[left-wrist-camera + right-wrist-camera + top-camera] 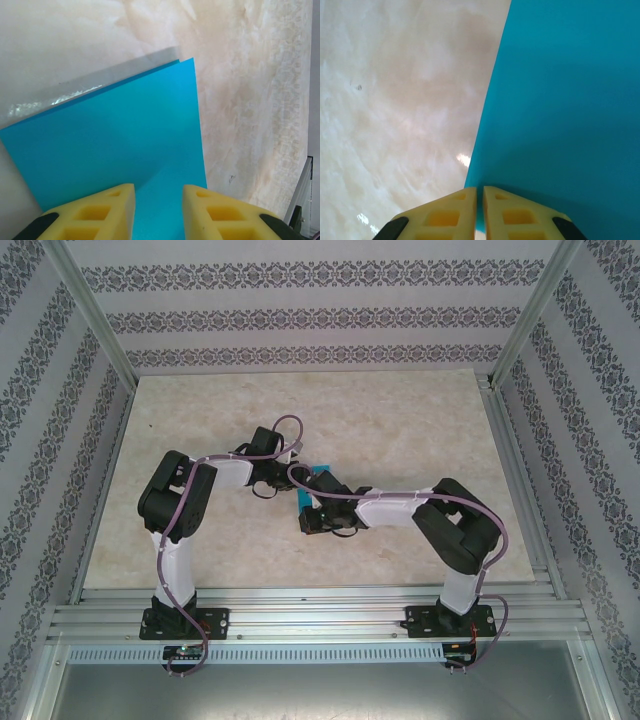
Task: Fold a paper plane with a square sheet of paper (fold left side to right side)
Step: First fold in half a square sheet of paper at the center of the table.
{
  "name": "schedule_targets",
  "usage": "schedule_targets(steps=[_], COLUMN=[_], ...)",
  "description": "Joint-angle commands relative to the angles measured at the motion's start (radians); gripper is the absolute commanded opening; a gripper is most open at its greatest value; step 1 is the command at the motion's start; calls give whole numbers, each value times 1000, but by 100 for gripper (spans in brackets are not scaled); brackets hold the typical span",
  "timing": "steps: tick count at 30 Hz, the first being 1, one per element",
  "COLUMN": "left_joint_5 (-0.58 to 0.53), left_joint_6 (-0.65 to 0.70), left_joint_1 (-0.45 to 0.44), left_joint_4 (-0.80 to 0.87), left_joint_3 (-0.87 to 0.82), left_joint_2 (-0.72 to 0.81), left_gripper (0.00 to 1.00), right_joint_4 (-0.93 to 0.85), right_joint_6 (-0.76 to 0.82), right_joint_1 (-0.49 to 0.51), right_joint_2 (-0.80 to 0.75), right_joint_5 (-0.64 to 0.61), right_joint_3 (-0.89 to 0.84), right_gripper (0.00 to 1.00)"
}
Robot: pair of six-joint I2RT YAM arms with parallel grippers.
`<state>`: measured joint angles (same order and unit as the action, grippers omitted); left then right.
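The square sheet of paper has the right claw at six o'clock, nearly closed, probably for folding; the left claw is hovering part-open.

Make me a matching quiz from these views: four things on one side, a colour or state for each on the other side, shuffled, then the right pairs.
Things:
1. left gripper
2. right gripper
3. square sheet of paper
4. table

Colour or state:
A. marbled beige
B. bright blue
C. jaws apart
D. jaws nearly closed at the paper's edge

Pairs: 1-C, 2-D, 3-B, 4-A
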<state>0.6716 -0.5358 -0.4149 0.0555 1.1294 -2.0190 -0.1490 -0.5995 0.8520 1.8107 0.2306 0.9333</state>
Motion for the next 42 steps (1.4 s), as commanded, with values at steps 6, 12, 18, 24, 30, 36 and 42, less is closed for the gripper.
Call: schedule_targets(steps=[6,12,18,24,30,36,42], left_joint_5=[-129,-132,-128,-132,-136,-139,-135], left_joint_6=[45,54,50,60,60,68,61], left_joint_1=[-6,-6,-6,-7,-7,-6,-7], left_joint_4=[82,94,86,105,105,112,103], left_joint_3=[-24,-23,-32,-35,-39,-27,-28], left_joint_2=[-63,-60,-55,-37,-32,-32,-35], left_gripper=[33,33,33,33,33,33,32], right_joint_4=[-85,32,144,73,-77,-48,-5], right_joint_6=[12,-21,-83,-56,-37,-44,-68], right_joint_1=[-34,-168,-268,-282,-285,-306,-320], right_joint_2=[-103,-172,-68,-145,-383,-366,-122], right_joint_5=[106,211,258,281,179,193,182], right_joint_3=[-77,-67,-14,-22,-159,-126,81], right_gripper=[14,16,16,26,36,36,26])
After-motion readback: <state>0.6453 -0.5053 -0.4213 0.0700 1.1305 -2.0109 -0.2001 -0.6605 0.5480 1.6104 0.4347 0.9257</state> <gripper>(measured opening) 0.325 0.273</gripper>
